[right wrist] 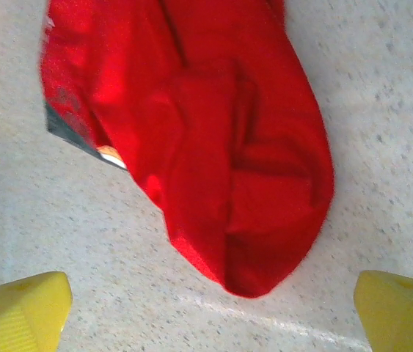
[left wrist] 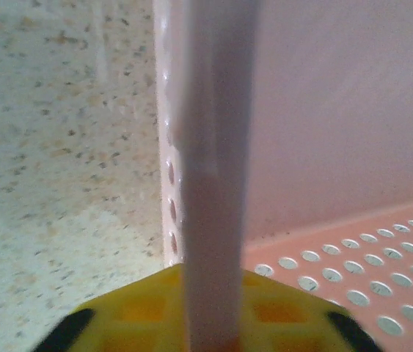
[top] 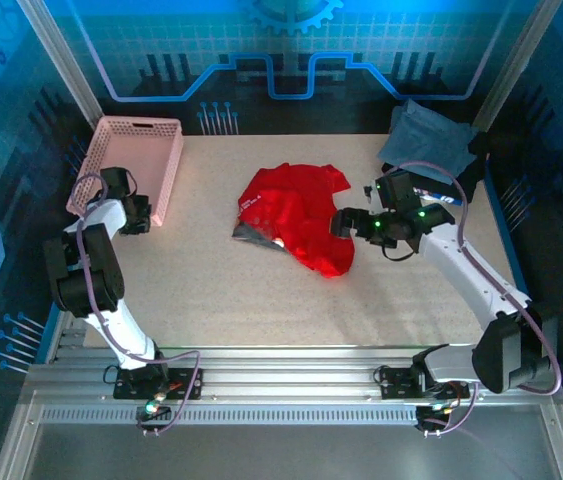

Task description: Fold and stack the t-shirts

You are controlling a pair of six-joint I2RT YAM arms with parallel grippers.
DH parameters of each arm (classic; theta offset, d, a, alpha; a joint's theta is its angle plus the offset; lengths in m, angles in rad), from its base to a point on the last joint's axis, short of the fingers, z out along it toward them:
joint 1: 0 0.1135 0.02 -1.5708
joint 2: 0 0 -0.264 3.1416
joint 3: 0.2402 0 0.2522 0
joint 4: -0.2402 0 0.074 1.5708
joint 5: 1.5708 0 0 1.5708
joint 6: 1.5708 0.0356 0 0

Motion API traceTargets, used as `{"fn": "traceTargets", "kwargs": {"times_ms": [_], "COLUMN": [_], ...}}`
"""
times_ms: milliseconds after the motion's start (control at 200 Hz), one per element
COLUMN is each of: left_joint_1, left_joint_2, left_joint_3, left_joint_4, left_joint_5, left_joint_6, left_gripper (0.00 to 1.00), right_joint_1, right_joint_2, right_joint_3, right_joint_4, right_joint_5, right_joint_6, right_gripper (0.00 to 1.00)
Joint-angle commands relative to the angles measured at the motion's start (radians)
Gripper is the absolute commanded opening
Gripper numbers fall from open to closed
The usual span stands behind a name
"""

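R claw (right wrist: 210,315): spread wide, empty, hovering just off the rounded end of red t-shirt (right wrist: 213,147). Shirt lies bunched mid-counter (top: 261,300), layers overlapping.
Risk: if I pinch here I prob. catch several layers, so it lifts as a lump and won't fold flat.
L claw (left wrist: 210,323): straddles wall of pink basket (top: 171,170); can't tell if pinching or loose.
Risk: moving my L arm w/ wall betw. fingers drags or tips basket.
Grey-blue shirt (top: 426,135) at far-R corner; my R arm could scuff it.

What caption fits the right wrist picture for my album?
Open right claw facing a crumpled red t-shirt on the speckled table.
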Motion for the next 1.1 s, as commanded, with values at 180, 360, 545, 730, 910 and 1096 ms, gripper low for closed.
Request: {"fn": "traceTargets", "kwargs": {"times_ms": [180, 360, 545, 730, 910, 1096], "left_joint_1": [-0.012, -0.089, -0.286, -0.474, -0.585, -0.642], "left_joint_2": [-0.026, -0.175, -0.322, -0.239, -0.051, 0.128], "left_joint_3": [0.057, 0.118, 0.072, 0.039, 0.124, 0.277], "left_joint_4": [-0.008, -0.141, -0.179, -0.149, -0.149, -0.230], "left_joint_5": [0.139, 0.137, 0.134, 0.223, 0.216, 0.123], "left_joint_6": [0.051, 0.238, 0.452, 0.569, 0.596, 0.609], "left_gripper": [0.91, 0.95, 0.96, 0.94, 0.88, 0.83], "right_joint_1": [-0.034, -0.030, 0.044, 0.148, 0.235, 0.245], "right_joint_2": [0.000, 0.022, 0.058, 0.163, 0.296, 0.415], "right_joint_3": [-0.042, -0.076, -0.080, -0.028, 0.063, 0.124], "right_joint_4": [-0.021, 0.001, 0.015, 0.035, 0.024, 0.062], "right_joint_5": [-0.086, -0.147, -0.129, -0.028, 0.134, 0.268], "right_joint_6": [-0.012, -0.055, -0.115, -0.152, -0.196, -0.175], "right_gripper": [1.00, 0.99, 0.96, 0.93, 0.89, 0.77]}}
